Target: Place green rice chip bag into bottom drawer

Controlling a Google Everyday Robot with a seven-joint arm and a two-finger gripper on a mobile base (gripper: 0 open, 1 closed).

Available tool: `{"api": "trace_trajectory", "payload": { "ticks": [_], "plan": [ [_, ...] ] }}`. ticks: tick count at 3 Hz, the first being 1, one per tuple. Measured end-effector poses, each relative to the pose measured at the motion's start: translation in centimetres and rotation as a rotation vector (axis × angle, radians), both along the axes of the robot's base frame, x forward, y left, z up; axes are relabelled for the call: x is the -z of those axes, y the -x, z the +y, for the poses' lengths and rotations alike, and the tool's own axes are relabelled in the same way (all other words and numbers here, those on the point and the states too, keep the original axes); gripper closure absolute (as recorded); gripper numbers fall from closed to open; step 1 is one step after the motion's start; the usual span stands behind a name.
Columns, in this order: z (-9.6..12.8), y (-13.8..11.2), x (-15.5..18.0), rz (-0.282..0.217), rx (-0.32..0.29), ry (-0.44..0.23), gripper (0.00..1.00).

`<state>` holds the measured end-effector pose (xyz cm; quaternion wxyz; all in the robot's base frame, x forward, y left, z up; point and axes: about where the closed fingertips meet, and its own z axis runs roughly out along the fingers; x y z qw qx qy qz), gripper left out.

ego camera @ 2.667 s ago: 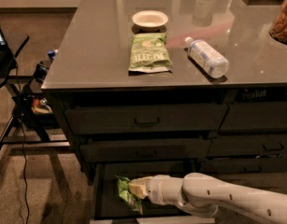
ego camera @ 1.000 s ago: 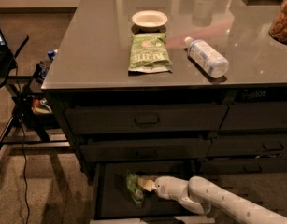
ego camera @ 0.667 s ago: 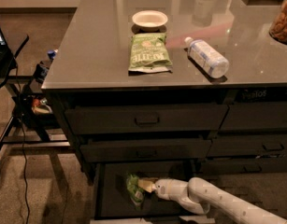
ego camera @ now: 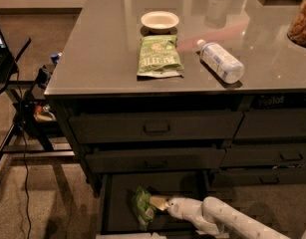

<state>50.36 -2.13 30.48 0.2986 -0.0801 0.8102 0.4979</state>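
Change: arm has dropped lower and pushed further in over the last couple of seconds. Pincer (ego camera: 159,202) now sits down inside the open bottom drawer (ego camera: 117,190), not above its rim. The green rice chip bag (ego camera: 142,208) went down with it and is low in the drawer, left of centre, standing roughly on edge.

Pincer state: closed on the bag's right edge, as far as I can make out. The drawer is dim, so contact with the drawer floor is a guess; the bag looks to be touching or just about there.

Meaning for task: carry is basically done and the bag is inside the right compartment. What's left, I'd judge, is letting go and pulling the arm out without dragging the bag along. Drawer still open.

Counts:
- green rice chip bag: 1, in the drawer
- olive bag (ego camera: 159,57): 1, flat on the bench (ego camera: 102,59), untouched, not the target
- bowl (ego camera: 160,20): 1, just behind the olive bag
- bottle (ego camera: 221,61): 1, lying on its side right of the olive bag
- shallower drawers above the open one: 2, upper drawer (ego camera: 155,127) and middle drawer (ego camera: 155,159), both closed
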Motion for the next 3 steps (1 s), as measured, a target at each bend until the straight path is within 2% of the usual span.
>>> {"api": "trace_trajectory", "payload": {
  "ticks": [1,3],
  "plan": [
    [-1.1,0.6,1.0,0.024,0.016,0.019,1.0],
    [-3.9,1.6,0.8,0.046,0.046,0.146,1.0]
  ]
}}
